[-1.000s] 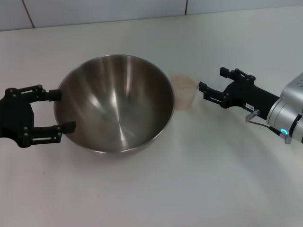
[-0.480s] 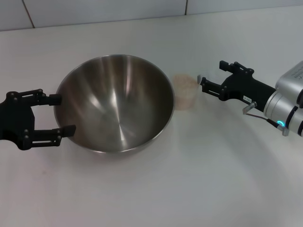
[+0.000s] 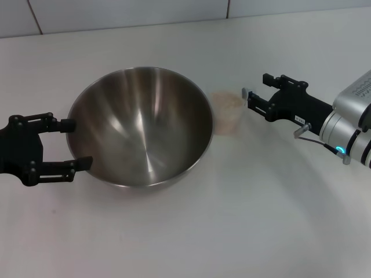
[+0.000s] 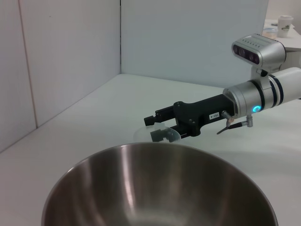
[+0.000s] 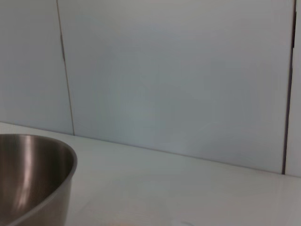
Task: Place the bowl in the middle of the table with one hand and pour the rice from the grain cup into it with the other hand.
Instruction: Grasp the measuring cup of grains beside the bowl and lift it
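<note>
The bowl (image 3: 140, 126) is sitting upright near the centre of the surface (image 3: 232, 220), so the placing step looks done. It's empty inside: no rice in it yet.

The left pincer (image 3: 72, 143) is sitting at the bowl's 9 o'clock with fingers spread, tips right beside the rim. I can't tell whether they are touching it, but they're gripping nothing. My guess is it's parked there after release, or steadying the bowl for the pour.

The cup (image 3: 226, 112) is standing upright at the bowl's 3 o'clock, just beside the rim, holding rice (image 3: 226, 99), with its clear upper part empty. Being that close to the bowl means only a short lift and tilt is needed.

The right pincer (image 3: 253, 92) is reaching in from 3 o'clock, fingers spread and level, tips just beside the cup wall and not closed on it. It's aimed at a side grasp, which suits tipping toward the bowl. In the left wrist view the right pincer (image 4: 155, 127) is showing behind the far rim, tips at the cup (image 4: 156, 134).

The right wrist view is showing only the bowl edge (image 5: 35, 174) and wall panels.

Step in hand: grasping the cup. Risk: a cup of rice could spill if nudged or squeezed hard.
</note>
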Robot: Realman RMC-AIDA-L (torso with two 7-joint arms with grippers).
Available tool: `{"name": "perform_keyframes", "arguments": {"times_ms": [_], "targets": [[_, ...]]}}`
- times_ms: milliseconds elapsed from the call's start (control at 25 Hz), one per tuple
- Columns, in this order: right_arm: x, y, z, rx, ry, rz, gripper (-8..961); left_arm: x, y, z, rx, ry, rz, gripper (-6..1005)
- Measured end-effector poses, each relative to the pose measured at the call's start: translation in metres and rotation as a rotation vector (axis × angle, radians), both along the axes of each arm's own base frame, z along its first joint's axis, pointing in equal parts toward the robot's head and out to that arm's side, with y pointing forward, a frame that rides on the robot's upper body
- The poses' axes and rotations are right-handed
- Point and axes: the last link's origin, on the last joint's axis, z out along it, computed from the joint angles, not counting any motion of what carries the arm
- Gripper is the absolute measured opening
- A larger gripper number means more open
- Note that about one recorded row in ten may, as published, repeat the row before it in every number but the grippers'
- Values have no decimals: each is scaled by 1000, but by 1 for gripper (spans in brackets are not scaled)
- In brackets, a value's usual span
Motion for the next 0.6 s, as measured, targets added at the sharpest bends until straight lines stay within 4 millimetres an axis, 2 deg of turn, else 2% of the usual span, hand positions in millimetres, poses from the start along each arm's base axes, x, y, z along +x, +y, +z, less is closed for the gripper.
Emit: {"name": "perform_keyframes", "arguments": {"times_ms": [480,600], "targets": [[-2,-1,-3,40,-20,18,458,3,3,0,-5,3,-3,813],[-2,-2,-2,43,-15,23,186,4,3,-1,-7,3,-4,813]]}}
